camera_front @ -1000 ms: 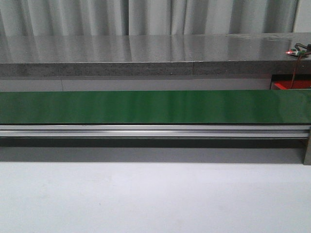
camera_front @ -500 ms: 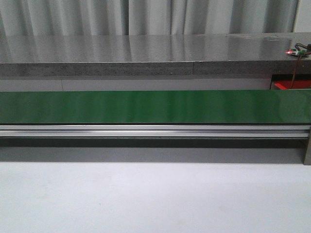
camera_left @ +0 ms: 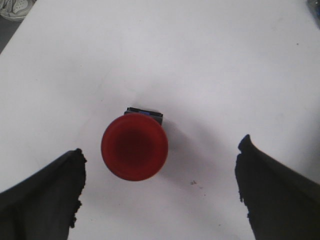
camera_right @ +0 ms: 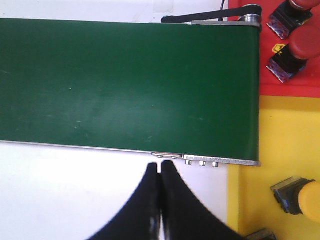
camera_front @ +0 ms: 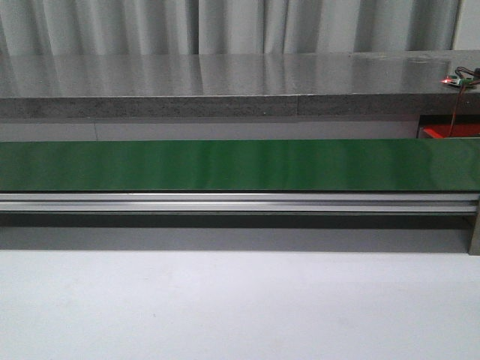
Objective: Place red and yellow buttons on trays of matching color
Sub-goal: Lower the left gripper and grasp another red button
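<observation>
Conveyor-sorting scene, taken with the green conveyor belt as landmark. In the right wrist view the red tray lies against the belt's end, just past the roller, and carries at least two red-capped buttons, both cut by the picture edge; the yellow tray adjoins the red tray along the same end of the belt and holds one yellow button lying on its side, with a second item only partly visible at the frame's edge. Several buttons thus appear already sorted. One red button remains to be placed: it stands cap-up on the white table, seen only in the left wrist view, so its position relative to the belt cannot be told. The left gripper hangs over it with its fingers spread wide, the button between them and untouched; the likely step in hand is closing on it for carriage to the red tray. The right gripper is empty, fingers pressed together, beside the belt's aluminium side rail. The front view shows the belt bare and neither arm; whether further buttons await elsewhere cannot be judged.
</observation>
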Robot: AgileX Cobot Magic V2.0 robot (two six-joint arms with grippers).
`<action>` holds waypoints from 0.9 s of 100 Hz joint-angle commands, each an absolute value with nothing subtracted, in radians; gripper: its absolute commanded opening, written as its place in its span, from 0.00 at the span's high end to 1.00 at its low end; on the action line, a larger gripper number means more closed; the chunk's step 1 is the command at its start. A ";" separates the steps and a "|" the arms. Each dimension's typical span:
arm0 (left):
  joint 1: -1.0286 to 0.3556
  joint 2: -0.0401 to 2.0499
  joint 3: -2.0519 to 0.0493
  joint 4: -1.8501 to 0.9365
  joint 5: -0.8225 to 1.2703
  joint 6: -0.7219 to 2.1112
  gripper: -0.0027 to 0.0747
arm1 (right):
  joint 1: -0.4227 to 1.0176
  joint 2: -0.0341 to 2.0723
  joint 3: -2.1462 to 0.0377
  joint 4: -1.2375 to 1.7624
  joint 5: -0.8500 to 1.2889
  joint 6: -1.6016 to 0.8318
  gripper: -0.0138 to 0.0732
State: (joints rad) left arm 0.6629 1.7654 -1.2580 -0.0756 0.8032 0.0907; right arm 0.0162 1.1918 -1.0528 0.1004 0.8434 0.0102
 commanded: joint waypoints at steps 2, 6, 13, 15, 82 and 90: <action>0.668 1.736 -1.290 -0.072 0.755 0.068 0.21 | 0.015 1.165 -1.078 0.107 0.802 0.000 0.92; 0.668 1.748 -1.290 -0.072 0.754 0.068 0.21 | 0.015 1.165 -1.078 0.107 0.802 0.000 0.92; 0.668 1.770 -1.290 -0.072 0.756 0.067 0.21 | 0.015 1.165 -1.078 0.107 0.801 0.000 0.92; 0.668 1.776 -1.290 -0.072 0.758 0.067 0.21 | 0.015 1.165 -1.078 0.107 0.802 0.000 0.92; 0.668 1.812 -1.290 -0.047 0.714 0.058 0.76 | 0.015 1.165 -1.078 0.107 0.802 0.000 0.92; 0.668 1.808 -1.292 -0.047 0.723 0.058 0.76 | 0.015 1.165 -1.078 0.107 0.802 0.000 0.92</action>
